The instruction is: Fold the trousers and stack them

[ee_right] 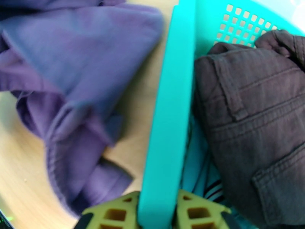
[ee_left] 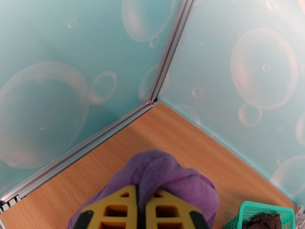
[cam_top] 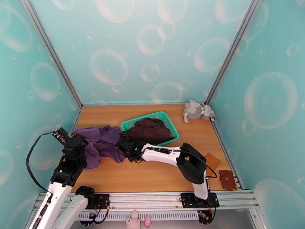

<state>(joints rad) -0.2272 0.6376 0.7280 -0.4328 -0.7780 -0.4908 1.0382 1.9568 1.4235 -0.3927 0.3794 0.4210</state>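
Trousers (cam_top: 100, 144) lie crumpled on the bench (cam_top: 152, 174), a purple heap whose long axis runs sideways from the left claw (ee_left: 142, 195) across to the right claw (ee_right: 158, 197). The left claw is pressed together on a bunched fold of them, the fabric swelling up just beyond its fingertips, so that arm has the cloth in hand. The right claw pinches the rim of the green basket (cam_top: 143, 117) between its fingers. The trousers' other end lies just to its left, beside the basket wall, and a dark brown garment (cam_top: 149, 129) fills the basket to its right.

I judge the coming move turns on that: the right claw, still on the rim, is to shift the basket right and back, away from the trousers. Nothing is folded yet.

On the near side of both claws the wooden bench offers room to spread the legs. Bubble-printed walls (cam_top: 152, 46) close it in beyond, and a grey plush toy (cam_top: 196, 110) sits far off to the right claw's right.
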